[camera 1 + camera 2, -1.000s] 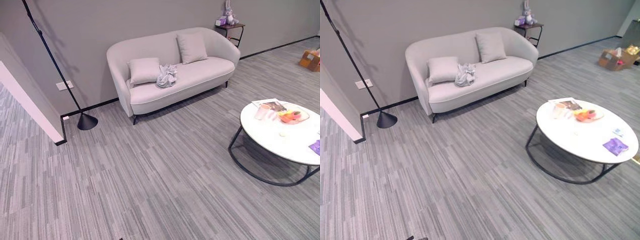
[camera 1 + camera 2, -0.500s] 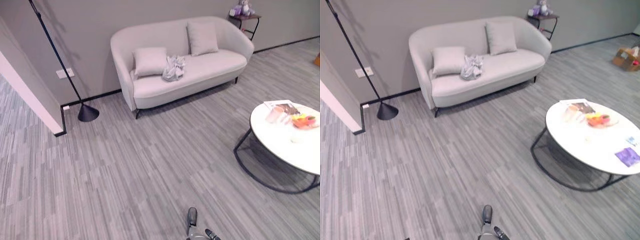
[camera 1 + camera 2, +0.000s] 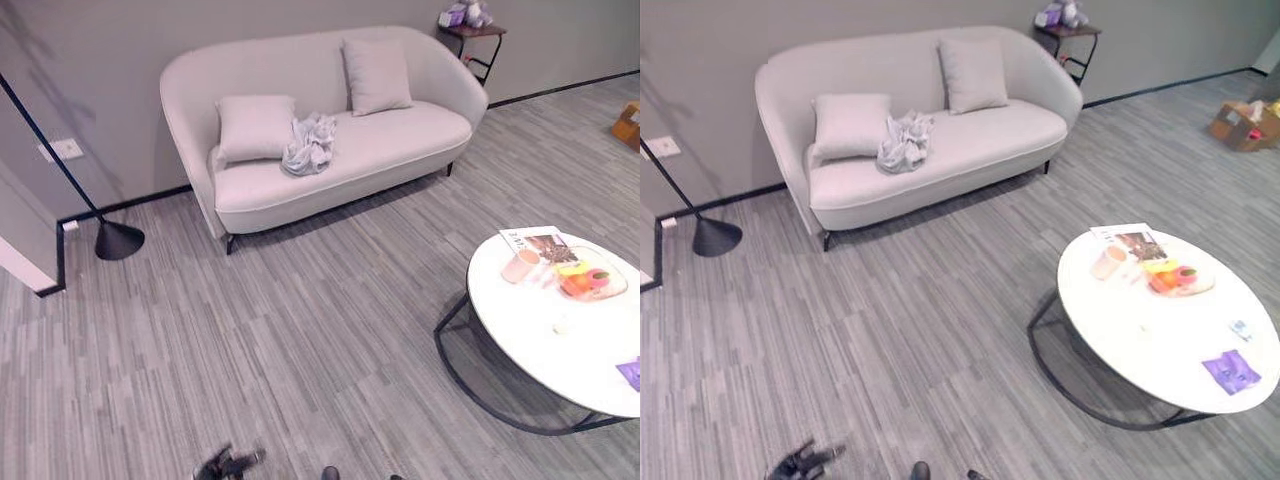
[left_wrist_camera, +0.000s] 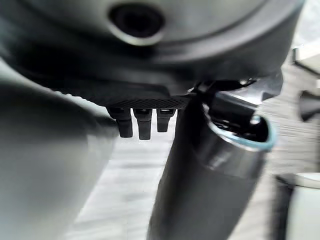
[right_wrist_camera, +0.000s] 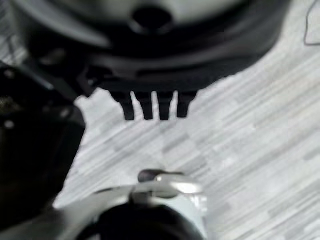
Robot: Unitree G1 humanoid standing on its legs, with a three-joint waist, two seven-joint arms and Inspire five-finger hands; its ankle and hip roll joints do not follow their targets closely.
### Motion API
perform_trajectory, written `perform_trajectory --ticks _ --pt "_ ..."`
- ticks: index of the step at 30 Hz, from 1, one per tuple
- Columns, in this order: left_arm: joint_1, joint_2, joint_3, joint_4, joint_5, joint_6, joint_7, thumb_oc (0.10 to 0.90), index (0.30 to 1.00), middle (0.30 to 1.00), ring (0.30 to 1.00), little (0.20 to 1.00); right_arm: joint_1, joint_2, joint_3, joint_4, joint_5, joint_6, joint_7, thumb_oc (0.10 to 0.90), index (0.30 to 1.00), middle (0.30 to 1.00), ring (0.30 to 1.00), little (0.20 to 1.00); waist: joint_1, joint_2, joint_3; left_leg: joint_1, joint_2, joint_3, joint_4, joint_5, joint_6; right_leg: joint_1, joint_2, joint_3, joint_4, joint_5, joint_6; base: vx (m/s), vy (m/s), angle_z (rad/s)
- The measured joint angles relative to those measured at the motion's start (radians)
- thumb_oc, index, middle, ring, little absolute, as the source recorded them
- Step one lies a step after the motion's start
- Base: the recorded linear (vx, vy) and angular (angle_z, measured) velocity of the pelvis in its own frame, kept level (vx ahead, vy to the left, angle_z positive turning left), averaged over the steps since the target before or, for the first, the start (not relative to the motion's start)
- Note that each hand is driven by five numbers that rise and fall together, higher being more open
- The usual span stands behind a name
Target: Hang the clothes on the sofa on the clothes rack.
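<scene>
A crumpled grey garment lies on the seat of the light grey sofa, beside the left cushion. A second cushion leans on the backrest. The sofa stands across the floor against the far wall. My left hand shows blurred at the bottom edge of the eye views, far from the sofa. In the left wrist view its fingers hang relaxed and hold nothing. In the right wrist view the right hand's fingers hang straight over the floor, also with nothing in them.
A round white table on a black frame stands at the right, bearing a cup, a fruit tray and a magazine. A slanted black pole with a cone base stands left of the sofa. A side table and a box sit far right.
The whole picture has shifted, so the camera has moved; the sofa now sits further left in the view. My left hand has come into view at the bottom edge.
</scene>
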Motion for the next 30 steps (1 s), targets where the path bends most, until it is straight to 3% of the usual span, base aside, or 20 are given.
perform_trajectory --ticks 2,3,4,5,8,11,12,13,15,16,18,19,20,21,22,24,26,27,29,30 --pt "-0.011 0.008 -0.020 -0.033 0.002 0.001 0.003 0.800 0.900 0.900 0.900 0.900 -0.004 -0.001 -0.015 -0.019 -0.020 -0.003 -0.004 0.800 0.900 0.900 0.900 0.900 -0.009 -0.007 0.014 -0.094 -0.082 0.015 -0.053 -0.091 -0.003 0.032 -0.028 0.020 -0.010 -0.080 -0.028 0.31 -0.002 0.32" --pt "-0.026 -0.003 -0.022 -0.048 -0.001 -0.006 -0.004 0.800 0.900 0.900 0.900 0.900 -0.019 -0.011 -0.005 -0.007 -0.031 0.015 -0.012 0.800 0.900 0.900 0.900 0.900 0.003 -0.009 0.031 -0.132 -0.166 0.017 -0.267 -0.167 0.001 0.034 -0.050 0.007 -0.018 -0.081 0.042 0.19 0.011 0.34" --pt "-0.025 -0.025 -0.018 -0.041 -0.011 -0.013 -0.005 0.800 0.900 0.900 0.900 0.900 -0.041 -0.030 0.030 0.017 -0.057 0.019 -0.011 0.800 0.900 0.900 0.900 0.900 0.025 -0.005 0.036 -0.111 -0.233 0.038 -0.601 -0.152 -0.007 0.037 -0.066 0.005 -0.027 -0.091 0.086 0.37 -0.024 0.02" --pt "-0.022 -0.043 -0.017 -0.023 -0.017 -0.007 -0.002 0.800 0.900 0.900 0.900 0.900 -0.060 -0.049 0.050 0.022 -0.076 0.018 -0.012 0.800 0.900 0.900 0.900 0.900 0.032 0.023 0.047 -0.108 -0.266 0.068 -0.774 -0.117 -0.003 0.056 -0.057 -0.006 -0.034 -0.076 0.075 0.50 -0.030 -0.24" --pt "0.002 -0.043 0.036 0.047 -0.033 0.013 0.001 0.800 0.900 0.900 0.900 0.900 -0.074 -0.051 0.103 0.020 -0.135 0.018 -0.008 0.800 0.900 0.900 0.900 0.900 0.028 0.046 0.051 -0.065 -0.351 0.130 -1.062 -0.081 0.007 0.165 -0.031 -0.046 -0.054 -0.154 0.155 0.32 -0.009 0.10" --pt "0.060 -0.027 0.080 0.091 -0.029 0.021 0.004 0.800 0.900 0.900 0.900 0.900 -0.095 -0.039 0.101 0.021 -0.171 -0.004 0.008 0.800 0.900 0.900 0.900 0.900 0.070 -0.011 0.050 -0.052 -0.392 0.232 -0.989 -0.062 0.112 0.269 -0.022 -0.026 -0.046 -0.188 0.209 0.70 0.021 -0.44" --pt "0.059 -0.032 0.106 0.130 -0.010 0.031 0.011 0.800 0.900 0.900 0.900 0.900 -0.107 -0.034 0.104 0.030 -0.176 0.002 0.009 0.800 0.900 0.900 0.900 0.900 0.071 -0.003 0.044 -0.018 -0.390 0.255 -0.944 -0.089 0.161 0.294 0.000 -0.021 -0.033 -0.188 0.209 0.35 0.043 -0.18" --pt "0.082 -0.029 0.119 0.168 0.010 0.033 0.026 0.800 0.900 0.900 0.900 0.900 -0.089 -0.030 0.103 0.052 -0.173 0.013 -0.004 0.800 0.900 0.900 0.900 0.900 0.068 0.005 0.010 0.045 -0.383 0.245 -0.949 -0.117 0.261 0.317 0.044 0.001 0.010 -0.188 0.209 0.50 0.114 0.18" --pt "0.097 0.009 0.099 0.161 0.012 0.038 0.029 0.800 0.900 0.900 0.900 0.900 -0.058 0.015 0.087 0.057 -0.171 0.016 -0.011 0.800 0.900 0.900 0.900 0.900 0.053 -0.061 -0.015 0.105 -0.396 0.195 -0.996 -0.033 0.328 0.295 0.031 -0.003 0.146 -0.225 0.223 0.60 0.176 0.42" --pt "0.098 0.012 0.097 0.144 0.006 0.039 0.025 0.800 0.900 0.900 0.900 0.900 -0.054 0.028 0.066 0.051 -0.172 0.017 -0.006 0.800 0.900 0.900 0.900 0.900 0.063 -0.070 -0.012 0.131 -0.397 0.183 -1.014 -0.030 0.324 0.277 0.015 -0.006 0.207 -0.257 0.222 0.50 0.168 -0.02" --pt "0.108 0.014 0.095 0.119 0.020 0.046 0.013 0.800 0.900 0.900 0.900 0.900 -0.018 0.046 0.045 0.035 -0.148 0.000 0.011 0.800 0.900 0.900 0.900 0.900 0.054 -0.065 -0.085 0.233 -0.397 0.144 -1.093 -0.026 0.284 0.122 -0.174 0.010 0.379 -0.321 0.297 0.52 0.208 0.14" --pt "0.069 0.028 0.094 0.105 0.027 0.051 0.007 0.800 0.900 0.900 0.900 0.900 -0.017 0.045 0.044 0.019 -0.147 0.002 0.011 0.800 0.900 0.900 0.900 0.900 0.059 -0.073 -0.089 0.253 -0.405 0.125 -1.080 -0.058 0.240 0.089 -0.179 0.025 0.480 -0.296 0.322 0.53 0.253 0.45" --pt "0.045 0.032 0.064 0.080 0.027 0.058 0.021 0.800 0.900 0.900 0.900 0.900 -0.032 0.041 0.047 0.017 -0.149 0.021 0.012 0.800 0.900 0.900 0.900 0.900 0.085 -0.074 -0.077 0.261 -0.403 0.150 -1.034 -0.099 0.249 -0.015 -0.213 0.012 0.731 -0.233 0.364 0.42 0.201 0.27" --pt "0.043 0.027 0.045 0.038 0.037 0.062 0.028 0.800 0.900 0.900 0.900 0.900 -0.027 0.017 0.036 -0.035 -0.127 0.018 0.022 0.800 0.900 0.900 0.900 0.900 0.077 -0.067 -0.056 0.348 -0.418 0.121 -1.073 -0.125 0.243 -0.176 -0.279 -0.004 1.070 0.035 0.392 0.52 0.234 0.36" --pt "0.026 0.021 0.000 0.033 0.046 0.064 0.031 0.800 0.900 0.900 0.900 0.900 -0.016 0.007 0.000 -0.075 -0.100 0.000 0.035 0.800 0.900 0.900 0.900 0.900 0.047 -0.058 -0.042 0.431 -0.431 0.076 -1.091 -0.152 0.259 -0.262 -0.346 -0.033 1.235 0.034 0.376 0.40 0.126 0.57" --pt "-0.001 0.008 -0.062 0.007 0.048 0.062 0.024 0.800 0.900 0.900 0.900 0.900 -0.009 0.003 -0.051 -0.099 -0.052 -0.012 0.035 0.800 0.900 0.900 0.900 0.900 0.046 -0.045 -0.047 0.488 -0.420 0.054 -1.058 -0.227 0.247 -0.416 -0.402 -0.047 1.311 -0.011 0.352 0.37 -0.036 0.38" --pt "0.003 -0.019 -0.090 -0.012 0.049 0.056 0.024 0.800 0.900 0.900 0.900 0.900 -0.017 -0.014 -0.071 -0.108 -0.009 -0.028 0.041 0.800 0.900 0.900 0.900 0.900 0.009 0.008 -0.054 0.520 -0.356 0.015 -1.057 -0.242 0.192 -0.473 -0.351 -0.063 1.085 -0.124 0.265 0.26 -0.164 0.65" --pt "-0.009 -0.040 -0.087 0.000 0.056 0.054 0.016 0.800 0.900 0.900 0.900 0.900 -0.026 -0.023 -0.074 -0.100 0.021 -0.026 0.040 0.800 0.900 0.900 0.900 0.900 -0.025 0.050 -0.050 0.552 -0.290 -0.014 -1.058 -0.229 0.145 -0.452 -0.269 -0.038 0.713 -0.148 0.266 0.37 -0.276 1.04" --pt "-0.020 -0.056 -0.045 0.028 0.067 0.044 0.010 0.800 0.900 0.900 0.900 0.900 -0.019 -0.025 -0.067 -0.085 0.030 -0.015 0.036 0.800 0.900 0.900 0.900 0.900 -0.012 0.057 -0.052 0.567 -0.242 -0.012 -1.024 -0.247 0.094 -0.387 -0.176 0.061 0.285 -0.097 0.272 0.31 -0.216 0.74" --pt "-0.028 -0.054 -0.043 0.040 0.067 0.042 0.010 0.800 0.900 0.900 0.900 0.900 -0.027 -0.020 -0.062 -0.071 0.036 -0.007 0.034 0.800 0.900 0.900 0.900 0.900 -0.008 0.040 -0.053 0.584 -0.232 -0.006 -1.011 -0.253 0.059 -0.363 -0.158 0.090 0.136 -0.049 0.245 0.31 -0.200 0.65"
